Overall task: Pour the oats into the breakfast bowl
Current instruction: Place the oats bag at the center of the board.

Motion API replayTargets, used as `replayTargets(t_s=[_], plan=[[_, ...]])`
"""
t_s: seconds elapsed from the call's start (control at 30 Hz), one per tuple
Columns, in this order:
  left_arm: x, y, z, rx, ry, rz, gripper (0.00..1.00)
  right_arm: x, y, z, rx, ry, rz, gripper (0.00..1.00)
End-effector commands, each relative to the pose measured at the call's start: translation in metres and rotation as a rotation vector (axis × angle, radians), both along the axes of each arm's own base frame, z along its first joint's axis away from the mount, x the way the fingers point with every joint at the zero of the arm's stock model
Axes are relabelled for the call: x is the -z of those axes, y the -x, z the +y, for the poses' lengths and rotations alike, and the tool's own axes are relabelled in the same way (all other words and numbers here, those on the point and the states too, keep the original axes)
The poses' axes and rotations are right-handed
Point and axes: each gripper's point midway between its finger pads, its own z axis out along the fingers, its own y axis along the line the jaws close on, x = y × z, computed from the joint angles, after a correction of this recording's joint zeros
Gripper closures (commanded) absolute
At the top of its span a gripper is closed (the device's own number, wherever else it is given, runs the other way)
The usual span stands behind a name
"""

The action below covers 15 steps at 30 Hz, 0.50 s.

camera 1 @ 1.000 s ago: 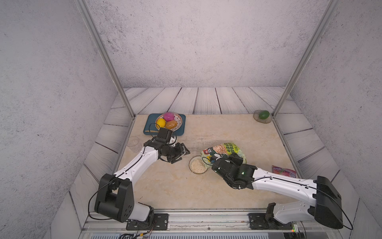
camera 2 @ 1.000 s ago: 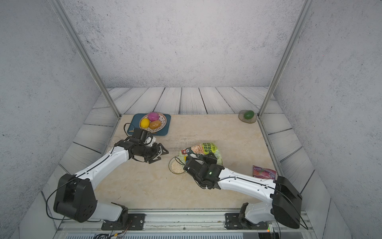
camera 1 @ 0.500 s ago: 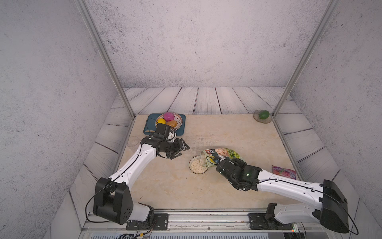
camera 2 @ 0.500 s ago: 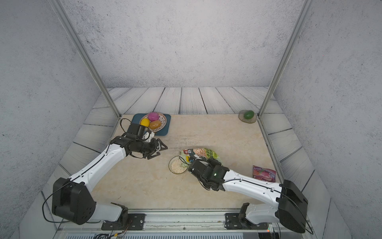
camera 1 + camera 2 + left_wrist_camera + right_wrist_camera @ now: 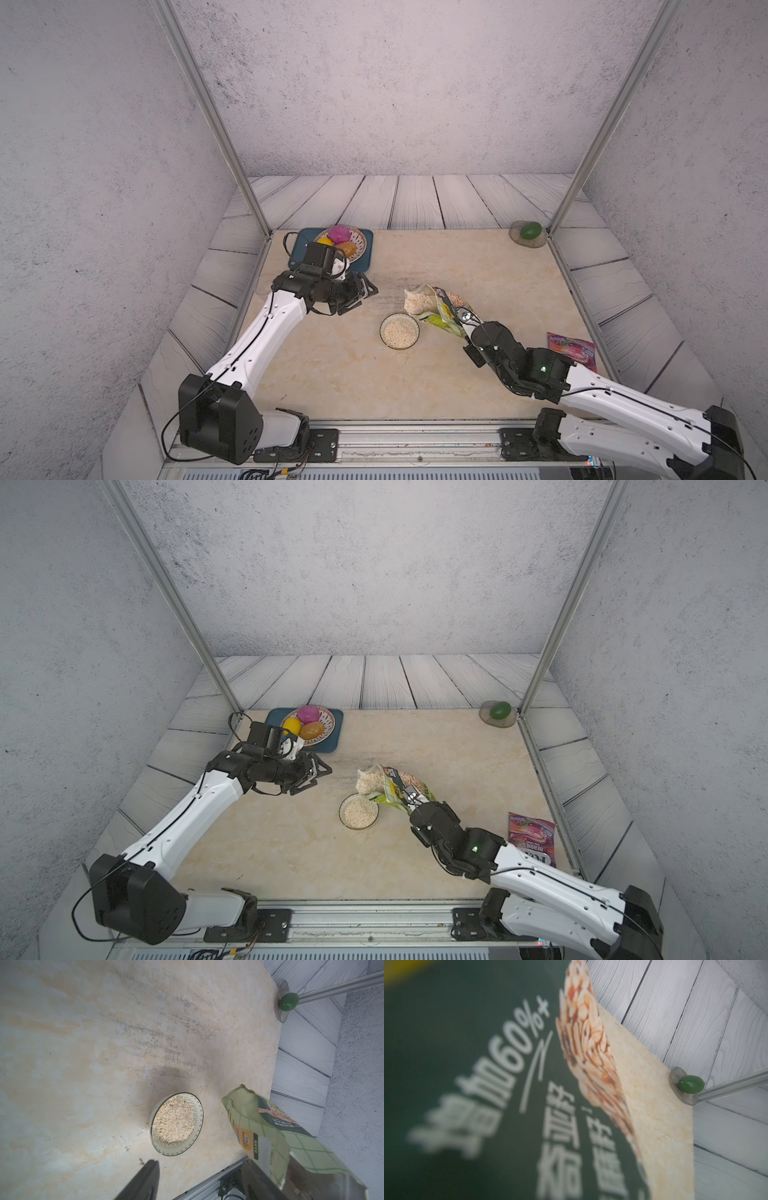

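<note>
We note pale beige oats (image 5: 173, 1120) in a bowl (image 5: 198, 1125) that is white inside, with dark green triangles and a dark rim. Pouch (image 5: 270, 1136): lime green, darker grid lines, orange panel. At the right of a top view: purple-pink candy bag (image 5: 531, 838). Upper left: teal tray (image 5: 336, 733).

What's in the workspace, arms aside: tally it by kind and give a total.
Fruit: 4 (pink fruit, yellow fruit, orange fruit, green fruit)
Bags: 2 (oat pouch, candy bag)
Dishes: 3 (breakfast bowl, fruit dish, grey saucer)
Trays: 1 (blue tray)
Total: 10
</note>
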Motion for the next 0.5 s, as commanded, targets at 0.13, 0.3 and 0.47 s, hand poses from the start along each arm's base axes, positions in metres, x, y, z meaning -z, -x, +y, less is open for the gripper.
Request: replayTargets(t_s=[0.13, 0.3, 0.47], plan=[[-0.025, -0.001, 0.004, -0.015, 0.018, -0.064, 0.32, -0.085, -0.03, 0.002, 0.219, -0.798, -0.145, 1.0], [-0.026, 0.002, 0.0, -0.004, 0.055, -0.064, 0.32, -0.086, -0.041, -0.005, 0.286, -0.975, -0.158, 1.0], [-0.021, 0.003, -0.003, -0.019, 0.082, -0.047, 0.32, -0.066, -0.05, -0.004, 0.326, -0.801, -0.1, 1.0]])
